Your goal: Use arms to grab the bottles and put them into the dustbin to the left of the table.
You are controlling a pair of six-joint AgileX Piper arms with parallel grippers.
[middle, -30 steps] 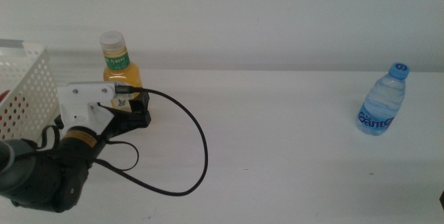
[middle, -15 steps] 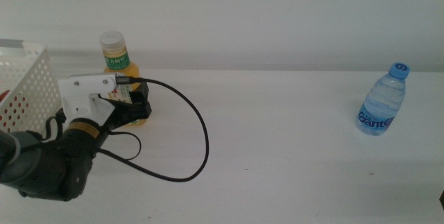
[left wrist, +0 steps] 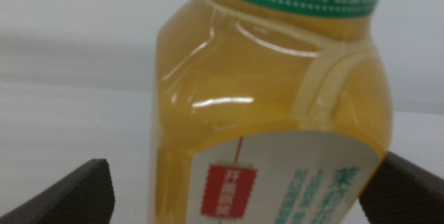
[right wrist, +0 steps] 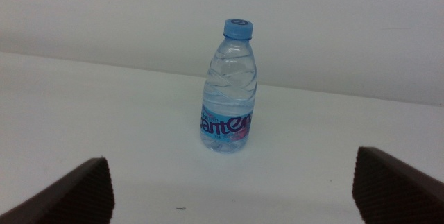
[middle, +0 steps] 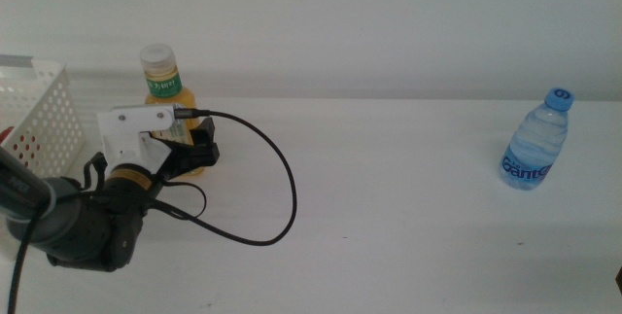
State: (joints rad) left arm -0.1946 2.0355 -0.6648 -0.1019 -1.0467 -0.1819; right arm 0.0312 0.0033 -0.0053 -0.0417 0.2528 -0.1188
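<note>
An amber tea bottle (middle: 162, 83) with a white cap and green label stands at the table's back left. My left gripper (middle: 197, 149) is open around its lower body, one jaw on each side. In the left wrist view the tea bottle (left wrist: 270, 106) fills the space between the jaws, and a gap shows on one side. Far right stands a clear water bottle (middle: 534, 143) with a blue cap. The right wrist view shows that water bottle (right wrist: 227, 92) upright ahead of my open right gripper (right wrist: 232, 182), well apart from it. The white perforated dustbin (middle: 37, 110) sits at the left edge.
The left arm's black cable (middle: 277, 192) loops over the white table (middle: 408, 207) to the right of the tea bottle. Something red shows through the dustbin wall's holes. A white wall runs behind the table.
My left gripper has moved forward along the table until its jaws flank the tea bottle. Both bottles have stayed where they were.
</note>
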